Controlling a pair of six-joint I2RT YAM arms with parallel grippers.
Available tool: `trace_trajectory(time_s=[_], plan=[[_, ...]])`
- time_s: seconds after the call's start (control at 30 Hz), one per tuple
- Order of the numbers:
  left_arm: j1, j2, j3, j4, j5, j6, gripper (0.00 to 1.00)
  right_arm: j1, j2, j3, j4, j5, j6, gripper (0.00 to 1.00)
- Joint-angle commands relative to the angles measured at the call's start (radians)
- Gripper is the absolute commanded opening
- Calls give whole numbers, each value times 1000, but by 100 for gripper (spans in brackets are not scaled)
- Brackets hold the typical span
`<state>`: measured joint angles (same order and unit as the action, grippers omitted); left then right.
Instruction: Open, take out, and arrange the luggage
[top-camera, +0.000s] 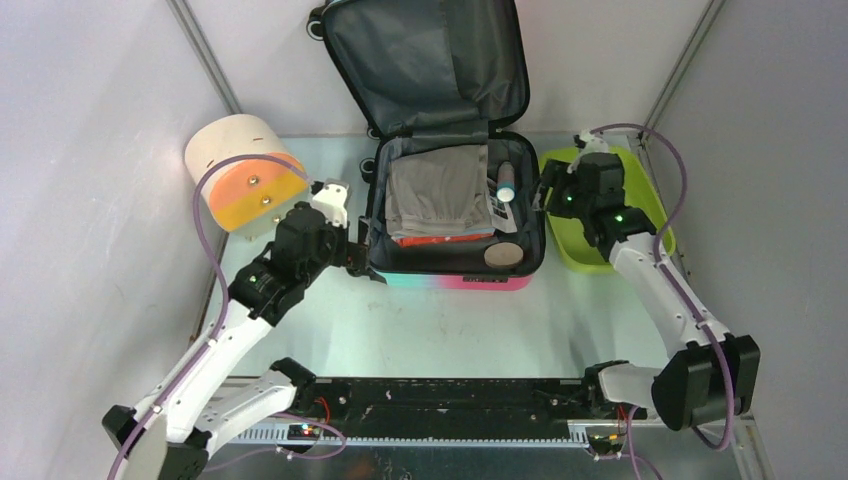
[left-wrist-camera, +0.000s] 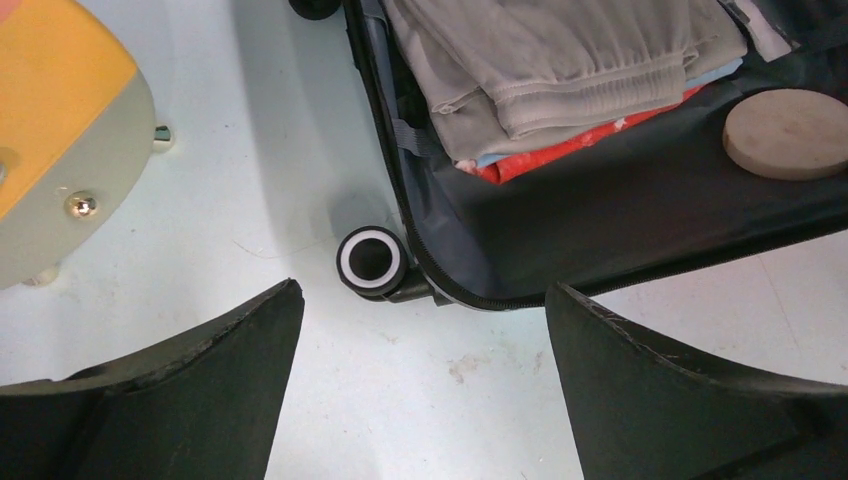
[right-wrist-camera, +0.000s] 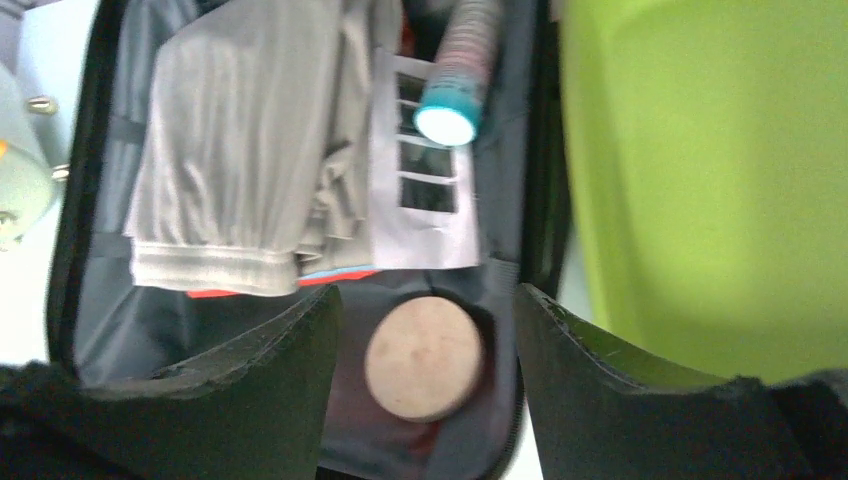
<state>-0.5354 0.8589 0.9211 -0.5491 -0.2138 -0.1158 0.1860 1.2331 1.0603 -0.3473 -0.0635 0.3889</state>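
Gaping empty, left claw (left-wrist-camera: 424, 340) and right claw (right-wrist-camera: 428, 340) flank stiff-looking, slick luggage (top-camera: 425, 60); pinch soft clothes (top-camera: 437, 190) just ahead.

2 arms share 1 build: the left arm (top-camera: 215, 350) and right arm (top-camera: 655, 285) have white tube links between bulky black joint housings, dotted with small green lights (top-camera: 618, 215). A purple cable (top-camera: 205, 225) loops along each. Both rise from a black rail (top-camera: 450, 400) with red wiring (top-camera: 321, 409). The left claw (left-wrist-camera: 425, 290) and right claw (right-wrist-camera: 428, 292) have broad black wedge fingers (left-wrist-camera: 200, 380) with scuffed edges.
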Motion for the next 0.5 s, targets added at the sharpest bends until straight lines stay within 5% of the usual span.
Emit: trace_trajectory(time_s=[0.0,0.3,0.47], plan=[[12,17,85,-13,-39,-22,98,101,76,83,14,48,109,67],[101,139,129,54,156,-186,95,255,339,236,122,132,134,67],[192,215,188,21,-134,-275,92,268,493,405,43,117,135,69]])
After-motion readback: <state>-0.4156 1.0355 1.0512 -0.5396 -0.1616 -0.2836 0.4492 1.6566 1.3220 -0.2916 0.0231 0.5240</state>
